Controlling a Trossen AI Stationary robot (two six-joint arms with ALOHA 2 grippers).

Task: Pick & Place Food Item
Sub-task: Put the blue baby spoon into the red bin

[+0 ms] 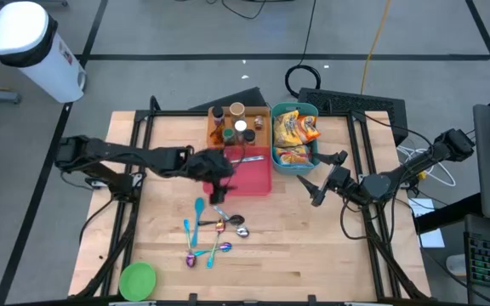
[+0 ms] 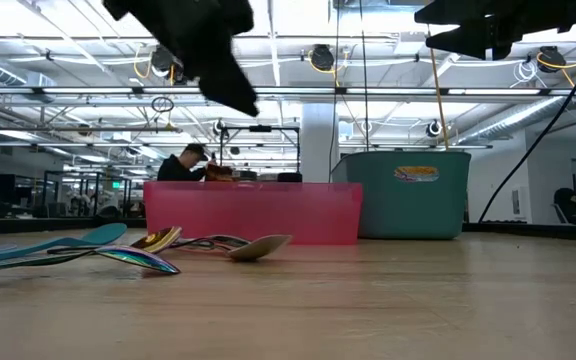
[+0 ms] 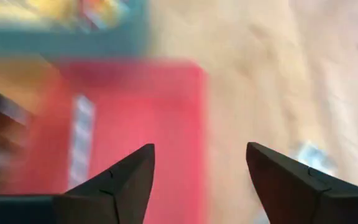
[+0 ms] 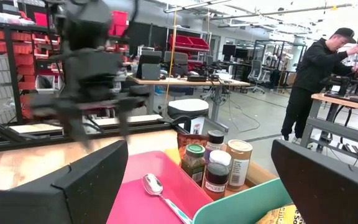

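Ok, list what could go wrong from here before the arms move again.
1. The left gripper hangs open at the red bin's front edge, just above the scattered spoons; a low sweep could knock them about.
2. A spoon already lies in the red bin, so a careless pass there could catch it.
3. The right gripper, open beside the teal bin of snack bags, could clip its wall when reaching in.

Both arms reach toward the middle of the table.
The left gripper (image 1: 220, 183) is raised with its fingers (image 3: 120, 180) apart and empty; the right gripper (image 1: 317, 181) hangs raised, fingers spread wide.
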